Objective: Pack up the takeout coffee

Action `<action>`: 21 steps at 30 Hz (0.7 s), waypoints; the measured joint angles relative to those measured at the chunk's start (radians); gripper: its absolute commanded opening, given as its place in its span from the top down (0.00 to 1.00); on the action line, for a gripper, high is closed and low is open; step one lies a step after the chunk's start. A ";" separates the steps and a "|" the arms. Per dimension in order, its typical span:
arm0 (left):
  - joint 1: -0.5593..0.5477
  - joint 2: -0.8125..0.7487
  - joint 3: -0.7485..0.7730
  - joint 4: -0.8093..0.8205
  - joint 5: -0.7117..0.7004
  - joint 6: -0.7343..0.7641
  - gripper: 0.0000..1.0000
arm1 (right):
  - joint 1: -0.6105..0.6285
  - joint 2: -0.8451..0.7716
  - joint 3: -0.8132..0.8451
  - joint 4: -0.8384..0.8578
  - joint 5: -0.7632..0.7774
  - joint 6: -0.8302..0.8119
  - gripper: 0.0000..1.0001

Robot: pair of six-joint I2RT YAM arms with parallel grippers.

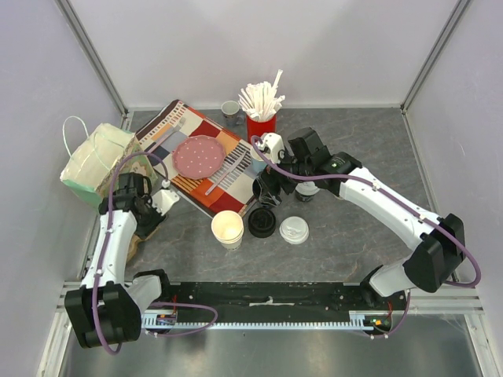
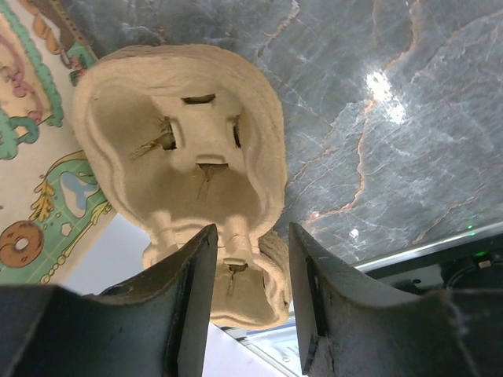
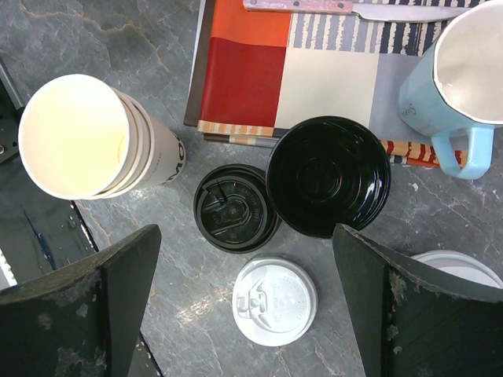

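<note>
- Two loose lids lie flat on the grey tabletop (image 1: 346, 236), the black lid (image 3: 236, 208) and the white lid (image 3: 275, 300) just beside it. Neither one is on a cup.
- Right claw (image 3: 245, 259) hangs above those lids with its jaws spread wide and empty.
- A white-lidded cup (image 1: 306, 191) peeks out by the right arm, near the white lid. It's mostly hidden, so I can't say much about it.
- Stack of paper cups (image 3: 75, 133) stands left of the black lid, and the top one looks pale and empty inside.
- Glossy black mug (image 3: 328, 174) sits right up against the black lid on the other side, overlapping the edge of the patchwork placemat (image 3: 259, 71). The light-blue mug (image 3: 464, 86) is at the mat's edge next to it.
- Left claw (image 2: 251, 298) is over on the left side near the paper bag (image 1: 98, 161). Its jaws are partway apart with one lobe of the pulp cup carrier (image 2: 181, 141) between them. Can't tell if it's actually pinching the carrier or just straddling it.
</note>
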 measured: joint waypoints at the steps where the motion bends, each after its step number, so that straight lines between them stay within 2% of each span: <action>1: 0.000 0.000 -0.006 0.000 0.000 0.016 0.53 | 0.000 0.001 0.000 -0.001 0.001 0.000 0.02; 7: 0.000 0.000 -0.041 0.001 0.001 0.102 0.55 | 0.004 0.011 0.000 -0.002 0.006 0.000 0.02; 14: 0.006 0.018 -0.059 0.033 -0.016 0.162 0.64 | 0.011 0.012 0.008 -0.011 0.008 0.000 0.02; 21: 0.011 0.031 -0.067 0.042 -0.016 0.220 0.66 | 0.013 0.012 0.010 -0.014 0.009 0.000 0.02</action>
